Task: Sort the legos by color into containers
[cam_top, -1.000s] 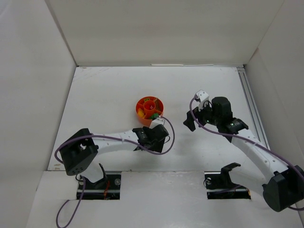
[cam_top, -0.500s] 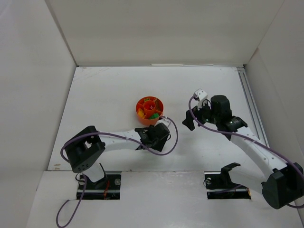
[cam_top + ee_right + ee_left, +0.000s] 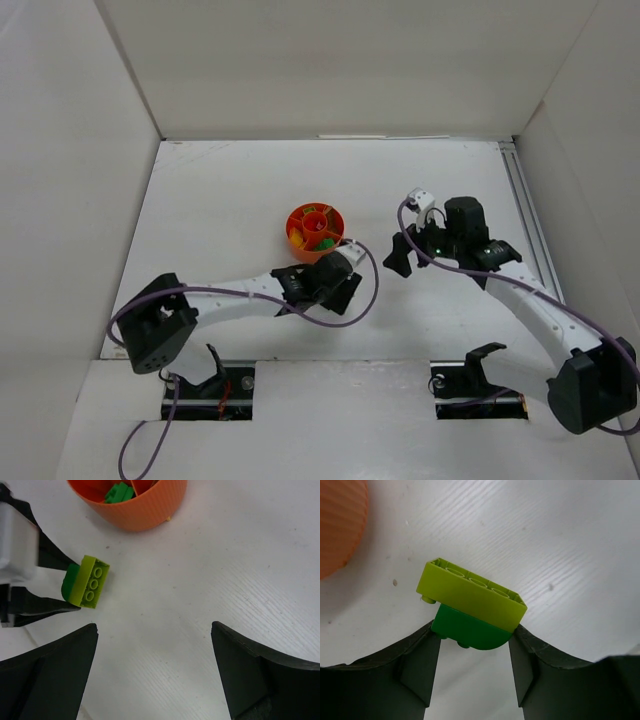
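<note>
My left gripper (image 3: 472, 636) is shut on a two-colour lego, a lime brick (image 3: 470, 592) stacked on a green brick (image 3: 470, 629), with the green part pinched between the fingertips just above the table. The same lego (image 3: 86, 582) shows in the right wrist view, held out from the left gripper. The orange dish (image 3: 297, 222) stands just beyond my left gripper (image 3: 351, 276), with green (image 3: 120, 491), yellow and red legos in its sections. My right gripper (image 3: 154, 626) is open and empty, to the right of the dish and of the held lego (image 3: 404, 250).
White walls enclose the table on the left, back and right. A metal rail (image 3: 528, 225) runs along the right edge. The orange dish wall (image 3: 337, 525) is close to the upper left of the held lego.
My left gripper has risen a little and moved slightly to the right, with the lime and green lego in it. The right gripper has shifted only slightly.
</note>
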You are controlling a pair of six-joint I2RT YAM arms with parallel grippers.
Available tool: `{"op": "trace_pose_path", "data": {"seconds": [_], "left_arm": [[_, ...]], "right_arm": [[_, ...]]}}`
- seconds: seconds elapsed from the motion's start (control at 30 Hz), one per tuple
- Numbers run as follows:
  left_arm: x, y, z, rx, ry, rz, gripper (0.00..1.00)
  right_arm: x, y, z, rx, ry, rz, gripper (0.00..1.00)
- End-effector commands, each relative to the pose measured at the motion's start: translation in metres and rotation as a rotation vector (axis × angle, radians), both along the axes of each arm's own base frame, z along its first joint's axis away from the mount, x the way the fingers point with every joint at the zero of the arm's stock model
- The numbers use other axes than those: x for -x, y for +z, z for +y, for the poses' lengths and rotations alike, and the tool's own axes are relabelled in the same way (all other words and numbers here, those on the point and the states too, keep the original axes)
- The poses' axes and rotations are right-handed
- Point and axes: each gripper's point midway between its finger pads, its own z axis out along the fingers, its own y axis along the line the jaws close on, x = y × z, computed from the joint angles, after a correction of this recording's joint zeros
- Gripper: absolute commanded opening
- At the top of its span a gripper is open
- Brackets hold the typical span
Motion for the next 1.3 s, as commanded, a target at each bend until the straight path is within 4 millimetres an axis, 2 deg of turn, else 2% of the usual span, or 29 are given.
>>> {"op": "trace_pose_path", "data": {"seconds": [0.0, 0.07, 0.13, 0.23, 0.3, 0.43, 0.47, 0.57, 0.67, 0.8, 0.87, 0.9, 1.03, 1.2, 1.27], "left_arm": [[-0.011, 0.062, -0.023, 0.183, -0.068, -0.13, 0.25], [-0.006, 0.095, -0.034, 0.265, -0.131, -0.171, 0.25], [0.002, 0.111, -0.039, 0.308, -0.22, -0.195, 0.25], [0.001, 0.127, -0.048, 0.338, -0.254, -0.224, 0.25], [0.005, 0.131, -0.051, 0.341, -0.277, -0.227, 0.25], [0.006, 0.131, -0.052, 0.335, -0.285, -0.236, 0.25], [0.003, 0.136, -0.053, 0.339, -0.276, -0.248, 0.25], [0.002, 0.134, -0.05, 0.317, -0.257, -0.26, 0.24], [-0.004, 0.154, -0.05, 0.355, -0.248, -0.325, 0.24], [-0.005, 0.163, -0.046, 0.372, -0.243, -0.353, 0.24], [-0.006, 0.162, -0.043, 0.367, -0.232, -0.36, 0.23], [-0.006, 0.168, -0.043, 0.383, -0.23, -0.371, 0.23], [-0.012, 0.166, -0.039, 0.362, -0.202, -0.396, 0.23], [-0.016, 0.175, -0.041, 0.372, -0.204, -0.43, 0.22], [-0.018, 0.175, -0.04, 0.367, -0.193, -0.436, 0.2]], "right_arm": [[0.012, 0.018, 0.008, -0.082, 0.096, 0.044, 1.0], [0.027, 0.023, 0.02, -0.172, 0.193, 0.103, 1.0], [0.037, 0.033, 0.035, -0.278, 0.268, 0.177, 1.0], [0.033, 0.057, 0.05, -0.373, 0.28, 0.207, 1.0], [0.031, 0.067, 0.054, -0.39, 0.275, 0.222, 1.0], [0.033, 0.071, 0.062, -0.414, 0.258, 0.302, 1.0], [0.03, 0.067, 0.063, -0.413, 0.238, 0.326, 1.0], [0.03, 0.058, 0.068, -0.4, 0.218, 0.362, 0.98], [0.027, 0.05, 0.07, -0.39, 0.199, 0.39, 0.95], [0.022, 0.052, 0.071, -0.397, 0.178, 0.392, 0.87], [0.028, 0.054, 0.078, -0.395, 0.208, 0.387, 0.86], [0.028, 0.055, 0.082, -0.393, 0.218, 0.39, 0.83], [0.033, 0.059, 0.097, -0.403, 0.277, 0.379, 0.75], [0.037, 0.062, 0.103, -0.406, 0.308, 0.379, 0.44], [0.037, 0.062, 0.103, -0.406, 0.308, 0.379, 0.39]]}}
